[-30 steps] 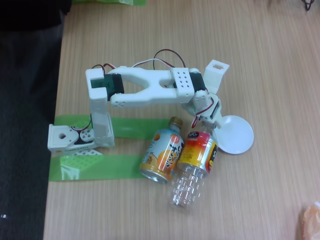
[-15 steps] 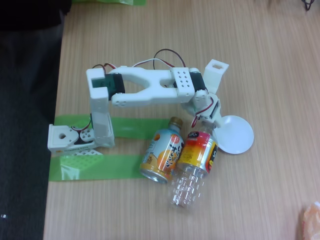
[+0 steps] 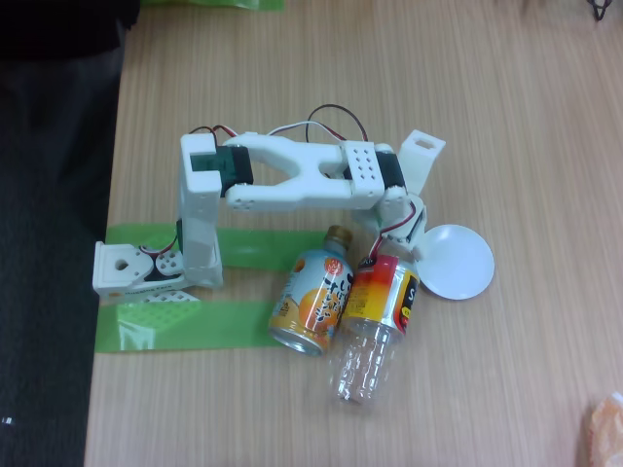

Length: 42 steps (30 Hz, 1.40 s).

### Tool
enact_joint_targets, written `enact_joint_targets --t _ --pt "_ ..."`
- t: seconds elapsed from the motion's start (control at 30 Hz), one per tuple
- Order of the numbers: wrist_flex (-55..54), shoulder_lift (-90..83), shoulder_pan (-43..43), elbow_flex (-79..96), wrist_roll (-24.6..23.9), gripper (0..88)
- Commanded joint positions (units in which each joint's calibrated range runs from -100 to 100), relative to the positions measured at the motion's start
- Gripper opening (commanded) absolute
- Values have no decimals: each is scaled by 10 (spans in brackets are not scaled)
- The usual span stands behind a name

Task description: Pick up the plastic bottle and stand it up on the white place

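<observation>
The plastic bottle (image 3: pixel 380 309) lies on the wooden table, clear ribbed base toward the front, red-orange label toward the arm. My white gripper (image 3: pixel 395 249) reaches down over its neck end and is still partly open; the cap is hidden under the fingers. The neck end lies flat. The white place (image 3: pixel 456 263), a small round dish, sits just right of the gripper, and its left rim is partly covered by the gripper.
An orange-and-blue bottle-can (image 3: pixel 313 297) with a gold cap lies touching the plastic bottle's left side. Green tape strips (image 3: pixel 185 326) run beside the arm's base (image 3: pixel 136 268). The table's left edge drops to a dark floor. An orange object (image 3: pixel 605 428) sits at the bottom right corner.
The arm has shifted right and moved down a little. The plastic bottle has rolled slightly, its cap is now hidden, and the can has been nudged a little.
</observation>
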Motion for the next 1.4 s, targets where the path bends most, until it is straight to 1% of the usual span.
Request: enact_joint_targets --t 0.0,0.93,1.0,1.1,1.17,1.37 --pt "-4 -6 1 -26 2 244" --pt "6 -6 10 -47 3 240" --pt "6 -6 11 -47 3 200" --pt "6 -6 11 -48 3 99" --pt "6 -6 11 -48 3 58" --pt "6 -7 11 -49 3 45"
